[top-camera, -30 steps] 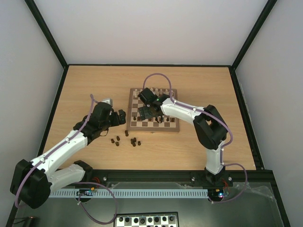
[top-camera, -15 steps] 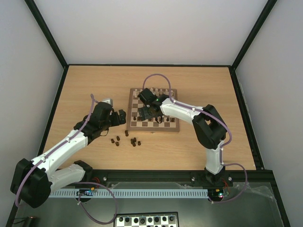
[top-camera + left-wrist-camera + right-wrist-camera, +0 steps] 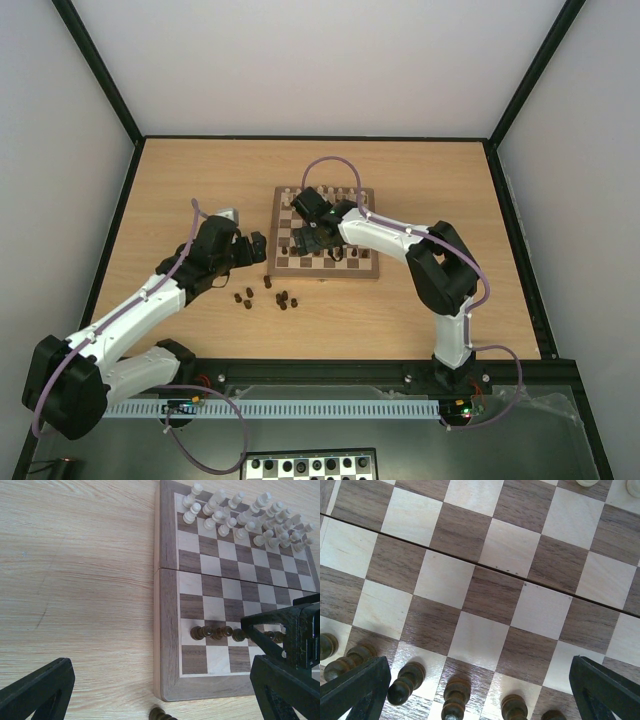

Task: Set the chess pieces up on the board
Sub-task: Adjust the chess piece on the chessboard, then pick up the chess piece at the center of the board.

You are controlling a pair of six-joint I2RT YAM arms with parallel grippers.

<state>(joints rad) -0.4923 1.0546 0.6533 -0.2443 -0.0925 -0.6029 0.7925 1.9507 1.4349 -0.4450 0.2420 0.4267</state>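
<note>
Several dark chess pieces [image 3: 282, 299] lie loose on the counter [image 3: 180, 190], just by the board's [image 3: 220, 587] near-left corner. More stand in a row on its near side. The left jaws and right jaws are spread wide, holding nothing.

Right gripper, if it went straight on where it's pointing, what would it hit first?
Likely the chessboard: the right gripper points down at bare squares just past the row of dark pawns, though depth is unclear.
</note>
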